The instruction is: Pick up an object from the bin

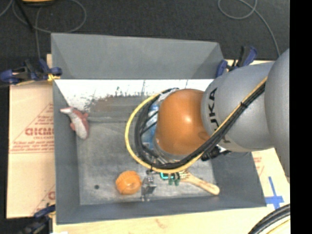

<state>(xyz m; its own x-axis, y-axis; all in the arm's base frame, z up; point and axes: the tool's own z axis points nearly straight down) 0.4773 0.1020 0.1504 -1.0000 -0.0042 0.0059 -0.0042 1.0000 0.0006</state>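
Gripper (147, 188) sits low in the bin (97, 152); open or shut, cannot tell. Orange ball (127, 183) lies just beside it, wooden stick (204, 184) near on the opposite side. Judgement: centre over the ball before closing, since a round thing may roll off.
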